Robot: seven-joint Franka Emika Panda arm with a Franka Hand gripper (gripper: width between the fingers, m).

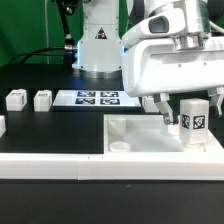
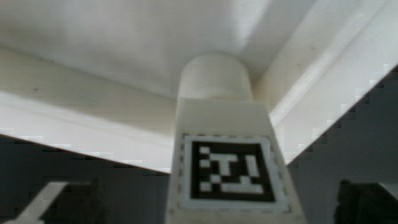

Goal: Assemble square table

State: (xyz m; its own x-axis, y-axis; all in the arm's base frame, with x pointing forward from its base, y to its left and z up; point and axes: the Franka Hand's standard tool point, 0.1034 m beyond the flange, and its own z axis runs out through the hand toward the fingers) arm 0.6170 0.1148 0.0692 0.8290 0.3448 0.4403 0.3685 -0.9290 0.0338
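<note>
The table leg stands upright on the square table top, in its corner at the exterior view's right. Its tag faces out between my fingers, which are spread wide and clear of it on both sides. On the black tabletop, toward its far edge, lie one loose leg and a second leg, beside the marker board. A white rail lines the near edge.

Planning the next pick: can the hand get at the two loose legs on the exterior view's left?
Probably yes. Both loose legs lie in the open on the black surface, nothing over them. The hand is open but straddles the upright leg, so it must lift clear first.
</note>
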